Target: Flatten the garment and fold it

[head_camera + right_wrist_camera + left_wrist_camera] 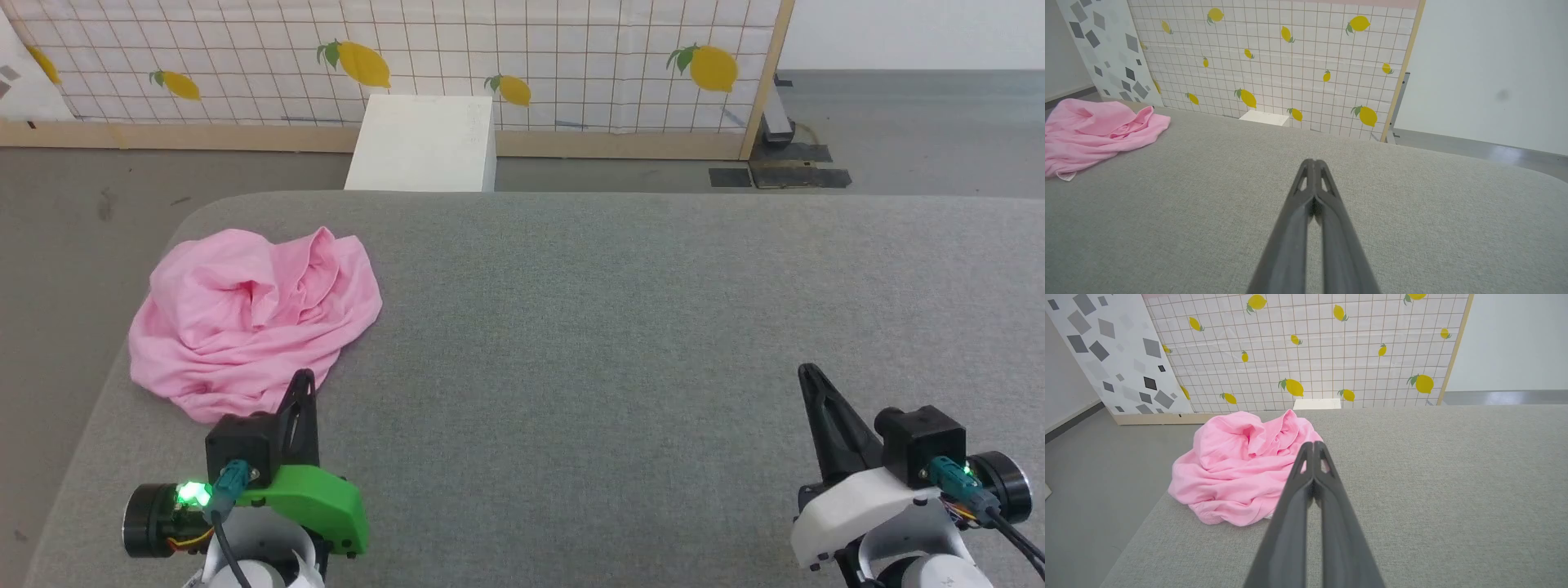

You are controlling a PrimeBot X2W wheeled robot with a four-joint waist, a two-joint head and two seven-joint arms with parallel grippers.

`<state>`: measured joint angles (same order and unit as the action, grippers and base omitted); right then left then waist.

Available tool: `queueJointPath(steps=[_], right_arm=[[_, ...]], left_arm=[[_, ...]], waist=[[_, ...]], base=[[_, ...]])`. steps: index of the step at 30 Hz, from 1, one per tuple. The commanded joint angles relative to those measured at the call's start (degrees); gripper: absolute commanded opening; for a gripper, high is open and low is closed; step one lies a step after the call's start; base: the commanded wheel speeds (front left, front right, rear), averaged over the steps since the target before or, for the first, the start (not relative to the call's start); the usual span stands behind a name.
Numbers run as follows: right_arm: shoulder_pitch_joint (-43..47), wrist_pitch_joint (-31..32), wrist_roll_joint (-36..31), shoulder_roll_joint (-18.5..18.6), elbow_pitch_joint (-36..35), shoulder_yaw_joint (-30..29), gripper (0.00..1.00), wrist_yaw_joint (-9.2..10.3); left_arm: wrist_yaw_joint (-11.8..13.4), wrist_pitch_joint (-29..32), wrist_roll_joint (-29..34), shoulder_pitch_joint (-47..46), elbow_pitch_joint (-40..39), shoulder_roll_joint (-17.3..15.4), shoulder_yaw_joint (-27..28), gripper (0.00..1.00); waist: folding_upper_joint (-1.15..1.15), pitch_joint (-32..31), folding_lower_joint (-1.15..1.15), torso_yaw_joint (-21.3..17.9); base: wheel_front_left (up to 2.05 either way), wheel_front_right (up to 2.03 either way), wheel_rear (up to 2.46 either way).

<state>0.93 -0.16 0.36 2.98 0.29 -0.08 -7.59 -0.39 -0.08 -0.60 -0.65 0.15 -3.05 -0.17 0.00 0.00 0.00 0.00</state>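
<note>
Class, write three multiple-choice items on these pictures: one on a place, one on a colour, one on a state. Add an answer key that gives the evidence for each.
1. Where on the grey padded surface does the garment lie?
A. In the centre
B. Near the far left corner
C. At the right edge

2. What colour is the garment?
A. Light pink
B. White
C. Blue

3. What state is the garment in?
A. Spread flat
B. Neatly folded
C. Crumpled in a heap

Key:
1 B, in the head view it sits by the rounded far left corner.
2 A, it is plain light pink in all three views.
3 C, its folds bunch up unevenly.
</note>
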Motion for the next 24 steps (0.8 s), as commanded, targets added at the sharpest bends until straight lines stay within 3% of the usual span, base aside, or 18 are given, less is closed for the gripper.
queueJointPath(steps=[1, 8, 9, 10, 11, 12, 24], right_arm=[[-0.93, 0.16, -0.36, -0.11, -0.29, 0.08, 0.0, 0.1], [-0.93, 0.16, -0.36, -0.11, -0.29, 0.08, 0.0, 0.1], [-0.93, 0.16, -0.36, -0.11, -0.29, 0.08, 1.0, 0.1], [0.01, 0.0, 0.01, 0.01, 0.03, -0.01, 1.0, 0.0], [0.01, -0.01, 0.02, 0.01, 0.04, -0.03, 0.0, 0.0], [0.02, -0.01, 0.02, 0.01, 0.05, -0.05, 1.0, 0.0], [-0.12, -0.71, 0.36, 0.01, 0.1, -0.51, 1.0, 0.01]], left_arm=[[0.39, 0.08, 0.6, 0.65, -0.15, 0.17, 0.17, 0.0], [0.39, 0.08, 0.6, 0.65, -0.15, 0.17, 0.17, 0.0], [0.39, 0.08, 0.6, 0.65, -0.15, 0.17, 0.17, 1.0], [-0.01, 0.0, -0.03, -0.01, 0.01, 0.0, -0.03, 1.0], [0.0, -0.01, -0.08, -0.02, 0.02, 0.0, -0.09, 0.0], [-0.01, 0.0, -0.08, -0.01, 0.01, 0.0, -0.14, 1.0], [0.9, -1.23, -1.2, -0.54, 1.1, -0.03, -1.24, 1.0]], waist=[[0.0, 0.0, 0.0, 0.0], [0.0, 0.0, 0.0, 0.0], [0.0, 0.0, 0.0, 0.0], [0.0, 0.0, 0.0, 0.0], [0.0, 0.0, 0.0, 0.0], [0.0, 0.0, 0.0, 0.0], [0.0, -0.24, 0.0, 1.28]], base=[[0.0, 0.0, 0.0], [0.0, 0.0, 0.0], [0.0, 0.0, 0.0], [0.0, 0.0, 0.0], [0.0, 0.0, 0.0], [0.0, 0.0, 0.0], [0.0, 0.0, 0.0]])
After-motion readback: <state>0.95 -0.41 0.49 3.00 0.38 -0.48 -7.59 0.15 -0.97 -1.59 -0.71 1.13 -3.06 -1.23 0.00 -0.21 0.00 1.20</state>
